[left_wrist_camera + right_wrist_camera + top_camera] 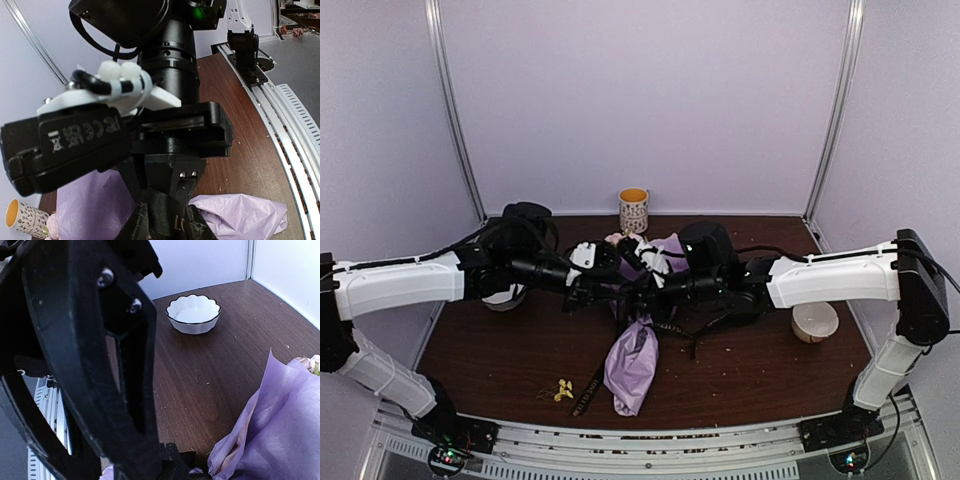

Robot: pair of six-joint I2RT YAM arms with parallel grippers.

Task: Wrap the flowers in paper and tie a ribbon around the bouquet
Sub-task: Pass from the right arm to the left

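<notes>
The bouquet (pixel 632 362) lies lengthwise mid-table, lilac paper (pixel 250 217) wrapped round it, with pale pink flowers (pixel 618 240) at its far end. Both arms meet above it. In the left wrist view the black ribbon (pixel 161 212) with light lettering fills the gap between my left gripper's (pixel 165 227) fingers, which are still partly open around it. My right gripper (pixel 164 192) points down at the same strip, jaws shut on it just above. A loose end of ribbon (pixel 588 393) rests on the table near the cone's narrow tip. The right wrist view shows paper (pixel 280 430) and a bloom (pixel 307 362).
A patterned paper cup (pixel 633 210) stands at the back wall. A white scalloped bowl (pixel 193 314) sits at the right, and another bowl (pixel 505 297) is partly under the left arm. Fallen yellow blossoms (pixel 563 390) lie near the front rail.
</notes>
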